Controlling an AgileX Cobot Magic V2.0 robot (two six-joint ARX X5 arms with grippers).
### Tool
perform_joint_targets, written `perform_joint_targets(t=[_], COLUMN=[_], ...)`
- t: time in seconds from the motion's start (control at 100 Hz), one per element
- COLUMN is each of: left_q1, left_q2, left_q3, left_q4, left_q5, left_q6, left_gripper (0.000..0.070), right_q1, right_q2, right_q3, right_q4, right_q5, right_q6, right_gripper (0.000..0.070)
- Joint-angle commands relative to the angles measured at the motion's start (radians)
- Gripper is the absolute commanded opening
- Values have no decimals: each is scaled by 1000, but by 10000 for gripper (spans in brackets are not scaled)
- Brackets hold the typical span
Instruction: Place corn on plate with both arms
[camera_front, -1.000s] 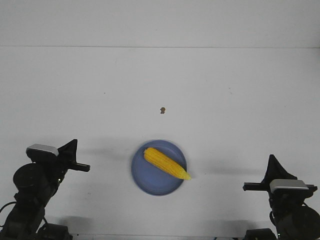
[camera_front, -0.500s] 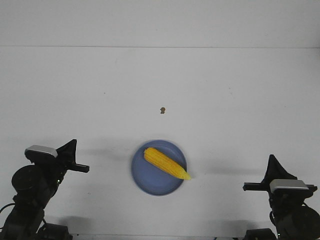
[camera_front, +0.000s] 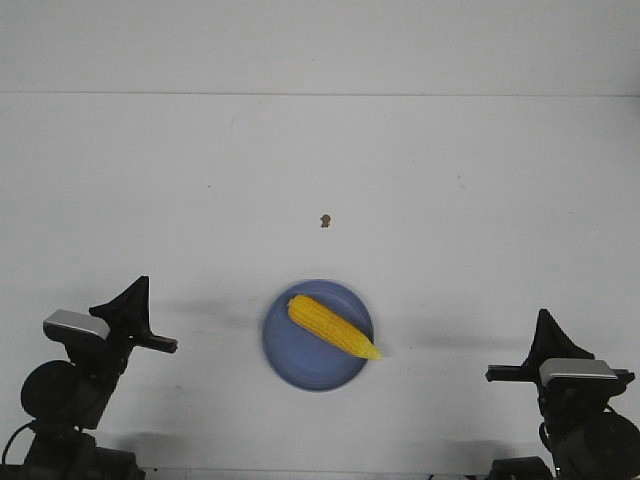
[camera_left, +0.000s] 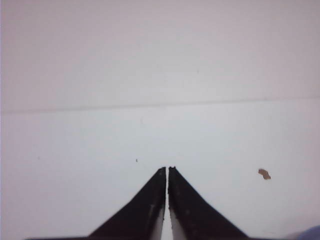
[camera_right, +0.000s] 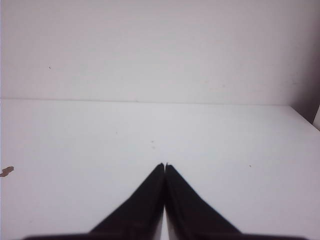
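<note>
The yellow corn (camera_front: 333, 327) lies slantwise on the periwinkle-blue plate (camera_front: 290, 350), its pointed tip reaching over the rim toward the right. My left gripper (camera_front: 135, 290) hovers well to the left of the plate, shut with nothing in it; in its wrist view the fingertips (camera_left: 167, 170) stand almost together over bare table, and a sliver of the plate (camera_left: 311, 234) shows at the corner. My right gripper (camera_front: 544, 318) sits far to the plate's right, also shut and empty, its fingertips (camera_right: 164, 165) touching.
A tiny brown speck (camera_front: 325, 221) lies on the white table beyond the plate, also seen as a speck (camera_left: 264, 174) from the left wrist and a speck (camera_right: 6, 171) from the right wrist. A white back wall meets the table's far edge (camera_front: 320, 95).
The left arm has stayed almost in place, its gripper turning a little. The corn, the plate and the right arm have not moved.
</note>
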Motion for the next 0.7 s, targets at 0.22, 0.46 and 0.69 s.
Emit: perform_joint_targets(t=[0.22, 0.46, 0.69], left_q1=[-1, 0, 3], left_q2=[-231, -338, -338], left_q3=[-252, -347, -386], left_q4=[51, 71, 116], left_q5=[-18, -19, -25], left_q6=[9, 8, 11], left_gripper=[12, 12, 12], right_q1=[0, 0, 0], right_q2=[2, 2, 2], right_q3=[8, 8, 8], right_q4=[10, 10, 10], right_q5=[3, 3, 3], right_q6=[9, 9, 9], right_gripper=[0, 0, 0])
